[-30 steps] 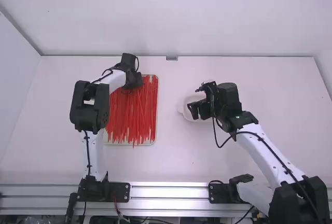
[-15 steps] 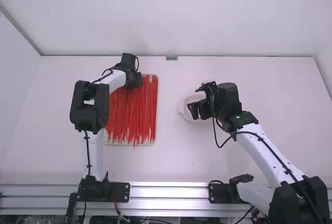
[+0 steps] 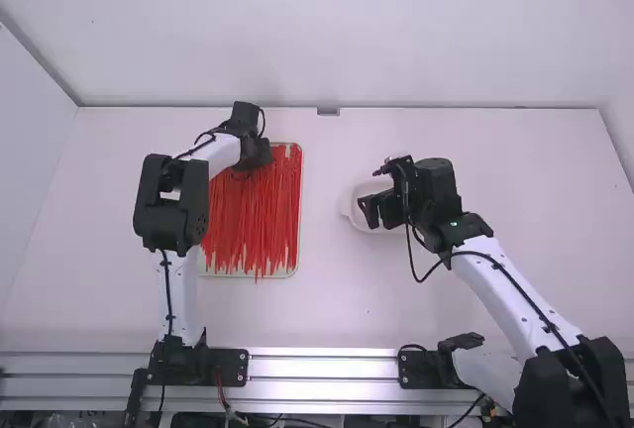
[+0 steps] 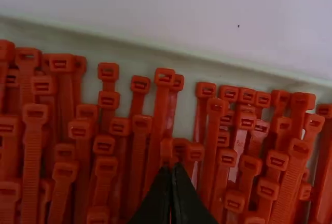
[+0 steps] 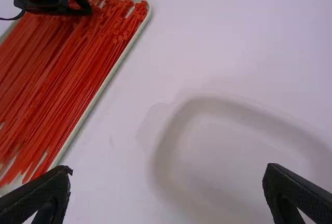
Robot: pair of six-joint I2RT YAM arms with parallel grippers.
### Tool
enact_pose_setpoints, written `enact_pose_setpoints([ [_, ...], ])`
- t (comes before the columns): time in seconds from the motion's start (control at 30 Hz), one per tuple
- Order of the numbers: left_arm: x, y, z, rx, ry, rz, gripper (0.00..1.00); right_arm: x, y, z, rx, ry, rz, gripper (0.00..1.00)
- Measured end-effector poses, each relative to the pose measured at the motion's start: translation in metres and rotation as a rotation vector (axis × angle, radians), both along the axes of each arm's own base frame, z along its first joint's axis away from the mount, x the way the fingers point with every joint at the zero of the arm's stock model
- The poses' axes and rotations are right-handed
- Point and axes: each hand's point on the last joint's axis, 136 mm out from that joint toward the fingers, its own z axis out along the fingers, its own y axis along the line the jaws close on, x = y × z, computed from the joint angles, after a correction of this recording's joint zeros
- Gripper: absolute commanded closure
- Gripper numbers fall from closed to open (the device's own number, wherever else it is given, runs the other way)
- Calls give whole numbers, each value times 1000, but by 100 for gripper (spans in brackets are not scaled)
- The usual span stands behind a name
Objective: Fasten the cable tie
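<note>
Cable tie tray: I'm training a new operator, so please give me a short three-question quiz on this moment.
1. True or false: the right gripper, at the white dish, is open.
2. The cable ties are: A blue, B orange-red, C black.
3. Fill in: the left gripper is at the tray's ___ end, counted from the arm bases.
Key: 1 true; 2 B; 3 far.

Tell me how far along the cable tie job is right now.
Done: nothing yet; no looped tie lies in the white dish. In hand: the left tool is shut among the heads of the red cable ties on the tray; whether it pinches one is unclear. The right tool hangs open over the dish. Left: lift one out, thread and tighten it.
</note>
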Motion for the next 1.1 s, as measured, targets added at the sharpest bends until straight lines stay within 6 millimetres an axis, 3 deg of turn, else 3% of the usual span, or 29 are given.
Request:
enact_pose_setpoints([
  [0.27, -4, 1, 1, 4, 15, 1, 98, 0, 0, 0, 0, 0, 0, 1],
  [0.4, -4, 4, 19, 2, -5, 6, 98, 1, 0, 1, 1, -4, 0, 1],
  [0.6, -5, 5, 74, -4, -84, 8, 99, 1, 0, 1, 1, -4, 0, 1],
  [0.77, -9, 6, 106, -3, -130, 7, 99, 1, 0, 1, 1, -4, 0, 1],
  [1.03, -25, 12, 161, 15, -199, 23, 98, 5, 2, 7, 16, -32, 1, 1],
  [1.1, -30, 13, 182, 17, -235, 15, 99, 6, 4, 9, 26, -42, 9, 1],
])
